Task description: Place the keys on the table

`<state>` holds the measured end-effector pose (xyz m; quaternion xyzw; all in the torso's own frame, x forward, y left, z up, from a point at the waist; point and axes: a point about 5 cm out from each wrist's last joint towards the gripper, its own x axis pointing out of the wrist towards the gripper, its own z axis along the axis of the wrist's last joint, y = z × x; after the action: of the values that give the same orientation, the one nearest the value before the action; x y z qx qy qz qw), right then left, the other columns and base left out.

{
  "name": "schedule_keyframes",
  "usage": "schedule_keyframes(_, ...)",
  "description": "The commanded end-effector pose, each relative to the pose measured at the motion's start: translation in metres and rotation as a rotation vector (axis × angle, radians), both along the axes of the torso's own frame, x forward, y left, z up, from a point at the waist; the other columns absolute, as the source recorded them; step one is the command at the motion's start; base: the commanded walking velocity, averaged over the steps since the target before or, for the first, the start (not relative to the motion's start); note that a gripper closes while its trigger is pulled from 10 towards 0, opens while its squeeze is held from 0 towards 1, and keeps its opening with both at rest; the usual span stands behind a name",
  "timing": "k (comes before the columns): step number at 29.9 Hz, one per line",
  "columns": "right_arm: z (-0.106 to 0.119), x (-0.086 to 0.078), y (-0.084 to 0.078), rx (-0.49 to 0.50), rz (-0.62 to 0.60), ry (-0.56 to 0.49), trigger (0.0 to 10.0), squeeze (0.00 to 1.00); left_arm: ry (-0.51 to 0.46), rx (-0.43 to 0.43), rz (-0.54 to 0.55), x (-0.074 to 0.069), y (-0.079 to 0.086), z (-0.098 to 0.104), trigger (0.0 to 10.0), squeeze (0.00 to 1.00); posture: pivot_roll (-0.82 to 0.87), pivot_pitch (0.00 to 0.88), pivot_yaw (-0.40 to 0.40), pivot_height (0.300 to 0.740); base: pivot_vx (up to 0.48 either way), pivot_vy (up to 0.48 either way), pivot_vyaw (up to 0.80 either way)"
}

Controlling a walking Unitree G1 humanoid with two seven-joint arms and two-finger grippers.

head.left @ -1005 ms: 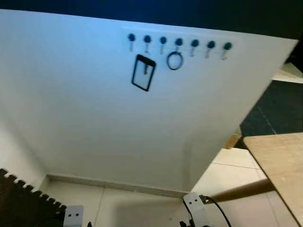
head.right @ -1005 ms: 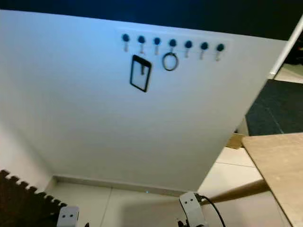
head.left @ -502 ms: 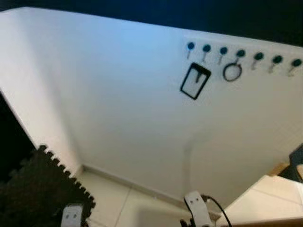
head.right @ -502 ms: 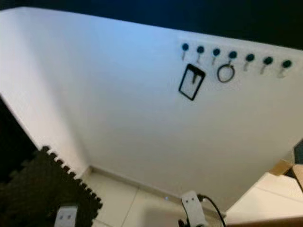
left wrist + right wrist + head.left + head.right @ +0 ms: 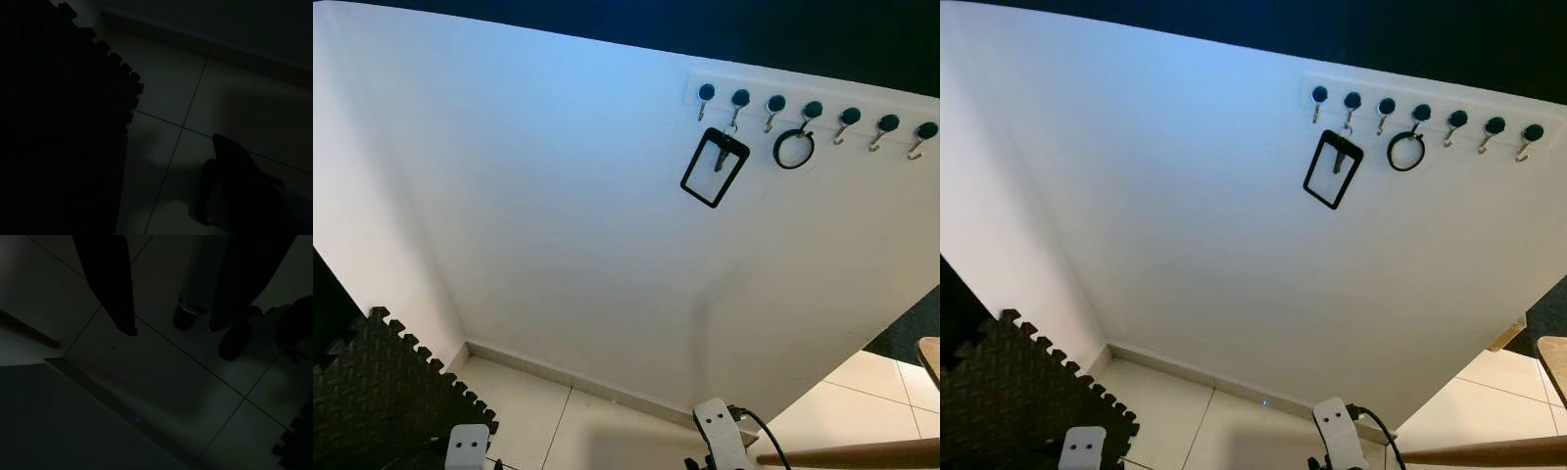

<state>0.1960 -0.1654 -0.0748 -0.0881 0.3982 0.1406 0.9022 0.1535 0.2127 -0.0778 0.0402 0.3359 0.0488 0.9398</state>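
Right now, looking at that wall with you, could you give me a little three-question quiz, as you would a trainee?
1. How many hooks are on the hook rack on the white wall?
2. True or false: the black ring lies on the wooden table.
3. Counting from the robot's left, which hook holds the black badge holder? A) first B) second C) fourth

Key
1. Seven.
2. False. It hangs from the fourth hook, and the table's edge is low on the right.
3. B.
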Motion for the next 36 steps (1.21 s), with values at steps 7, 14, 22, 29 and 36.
schedule_keyframes(7,-0.001,-0.003,-0.005,-0.003,-0.024,0.009,10.0,0.00,0.006,-0.005,0.013,-0.002,-0.001,-0.001,10.0,0.00,0.09,0.070,-0.073,0.740,0.000,-0.206,0.00)
schedule_keyframes(14,-0.001,-0.003,-0.006,-0.008,-0.027,0.007,10.0,0.00,0.003,0.004,0.006,0.000,0.000,0.000,10.0,0.00,0.09,0.064,-0.073,0.740,0.000,0.000,0.00)
schedule_keyframes(22,0.006,0.006,-0.007,-0.028,-0.021,-0.074,10.0,0.00,-0.066,0.027,-0.009,0.007,0.002,0.007,10.0,0.00,0.09,0.060,-0.074,0.740,0.000,0.000,0.00)
schedule_keyframes(29,0.025,0.026,-0.002,-0.014,0.024,-0.281,10.0,0.00,-0.328,0.041,-0.331,0.040,-0.015,0.039,10.0,0.00,0.08,0.060,-0.075,0.740,0.000,0.000,0.00)
schedule_keyframes(36,0.050,0.039,0.012,0.011,0.113,-0.535,10.0,0.00,-0.693,0.003,-0.545,0.085,-0.044,0.106,10.0,0.00,0.08,0.065,-0.071,0.740,0.000,0.000,0.00)
